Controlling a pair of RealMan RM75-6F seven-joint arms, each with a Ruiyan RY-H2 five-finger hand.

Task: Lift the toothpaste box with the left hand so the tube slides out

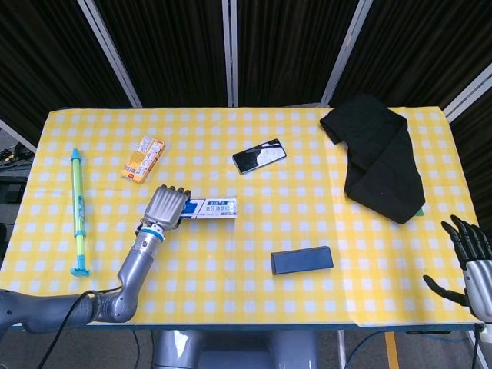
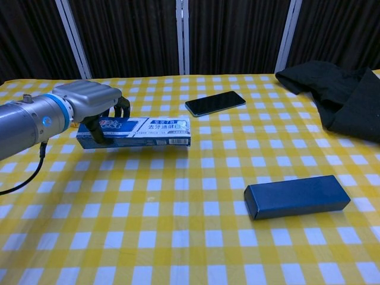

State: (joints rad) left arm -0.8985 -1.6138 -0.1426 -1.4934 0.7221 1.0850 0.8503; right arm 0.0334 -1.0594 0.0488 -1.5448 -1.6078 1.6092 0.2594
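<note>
1. The left hand (image 2: pixel 89 105) grasps the left end of the long blue-and-white toothpaste box (image 2: pixel 142 130), apparently held level just above the yellow checked surface (image 2: pixel 178 225).
2. Held level, the tube may stay inside.
3. The one-ended grip may slip when tilting.
4. The right hand (image 1: pixel 470 257) idles, fingers spread, at the near right.
</note>
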